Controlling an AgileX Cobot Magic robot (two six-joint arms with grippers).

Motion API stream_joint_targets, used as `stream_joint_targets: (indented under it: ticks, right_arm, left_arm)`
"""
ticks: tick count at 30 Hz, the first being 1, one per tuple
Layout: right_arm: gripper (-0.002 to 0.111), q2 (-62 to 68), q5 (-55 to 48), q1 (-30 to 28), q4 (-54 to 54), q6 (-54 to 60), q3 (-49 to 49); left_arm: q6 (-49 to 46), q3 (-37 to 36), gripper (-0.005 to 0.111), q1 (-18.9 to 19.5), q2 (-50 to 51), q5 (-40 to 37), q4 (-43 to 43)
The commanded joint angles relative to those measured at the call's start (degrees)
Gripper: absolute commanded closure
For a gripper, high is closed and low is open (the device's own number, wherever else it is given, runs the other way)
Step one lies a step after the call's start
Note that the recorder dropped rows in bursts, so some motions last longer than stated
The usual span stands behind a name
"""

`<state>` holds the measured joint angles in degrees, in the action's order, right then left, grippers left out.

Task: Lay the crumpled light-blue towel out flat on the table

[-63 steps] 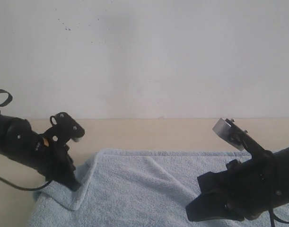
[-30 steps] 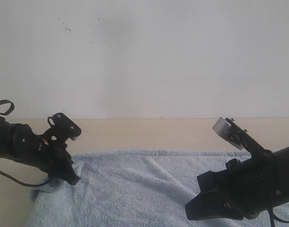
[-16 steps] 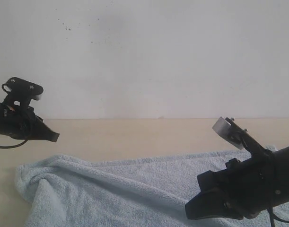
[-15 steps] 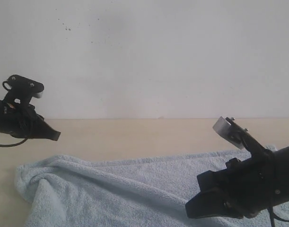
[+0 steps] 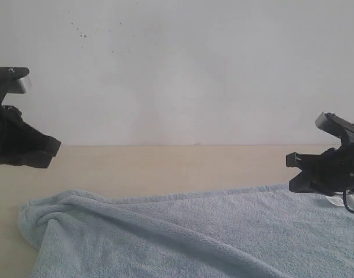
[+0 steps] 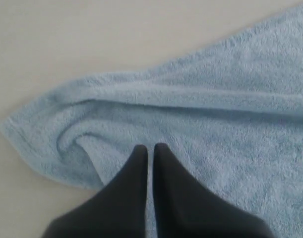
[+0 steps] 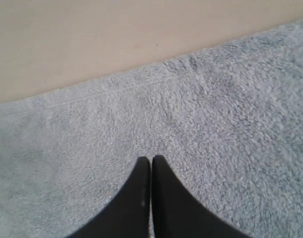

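Nearly done: towel (image 5: 194,231) mostly flat on table (image 5: 165,165); rolled fold nr table's left edge not yet smoothed; L gripper (image 6: 150,148) & R gripper (image 7: 151,159) both clenched empty above it.

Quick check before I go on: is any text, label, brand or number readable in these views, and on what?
None: no readable text in any view.
The towel shows no label or tag here.
The table and the wall are plain; the dark specks on the wall are marks, not writing.
The left gripper and the right gripper, both shut, show no markings.
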<state>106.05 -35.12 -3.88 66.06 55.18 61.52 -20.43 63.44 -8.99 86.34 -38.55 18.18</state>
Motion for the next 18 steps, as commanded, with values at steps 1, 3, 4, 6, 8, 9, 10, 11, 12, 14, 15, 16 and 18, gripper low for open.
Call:
stream_joint_targets:
  ticks: [1,3,4,6,8,9,10,11,12,14,15,16,18]
  right_arm:
    - [0.109,5.8,-4.9,-2.8,-7.4,-4.4,6.8]
    - [0.109,6.6,0.7,-3.0,-10.5,-5.9,7.2]
    - [0.109,6.7,4.4,-3.3,-11.1,-5.8,7.2]
    - [0.109,6.7,10.4,-3.6,-11.4,-4.6,7.2]
    - [0.109,6.9,14.8,-3.7,-11.4,-2.6,7.2]
    - [0.109,7.2,15.8,-3.7,-11.4,-1.6,7.2]
    - [0.109,7.8,17.0,-3.7,-11.4,-0.6,7.2]
    - [0.109,8.5,17.3,-3.7,-11.4,0.2,7.2]
    - [0.109,9.0,17.8,-3.7,-11.4,1.1,7.2]
    - [0.109,10.9,18.4,-3.7,-11.4,3.0,7.2]
    - [0.109,11.9,19.1,-3.7,-11.4,3.5,7.2]
    - [0.109,12.8,19.9,-3.7,-11.4,3.8,7.2]
    - [0.109,14.0,22.0,-3.7,-11.4,3.8,7.2]
  left_arm:
    - [-0.3,-4.9,0.103,-0.2,-0.7,0.1,0.7]
    - [-1.4,-8.1,0.103,-0.2,-0.7,2.0,0.7]
    - [-1.8,-9.7,0.103,-0.2,-0.7,3.0,0.8]
    - [-2.2,-12.6,0.103,-0.2,-0.7,5.0,0.8]
    - [-2.2,-14.7,0.103,-0.2,-0.7,7.2,2.9]
    - [-2.8,-15.3,0.103,-0.2,-0.7,8.8,5.3]
    - [-4.5,-15.3,0.103,-0.2,-0.7,9.5,7.8]
    - [-6.3,-15.3,0.103,-0.2,-0.7,10.0,10.6]
    - [-9.3,-15.3,0.103,-0.2,-0.7,10.0,13.7]
    - [-14.6,-15.3,0.103,-0.2,-0.7,10.0,18.4]
    - [-17.4,-15.3,0.103,-0.2,-0.7,10.0,20.6]
    - [-18.9,-15.3,0.103,-0.2,-0.7,9.8,21.2]
    - [-20.4,-15.3,0.103,-0.2,-0.7,9.6,21.5]
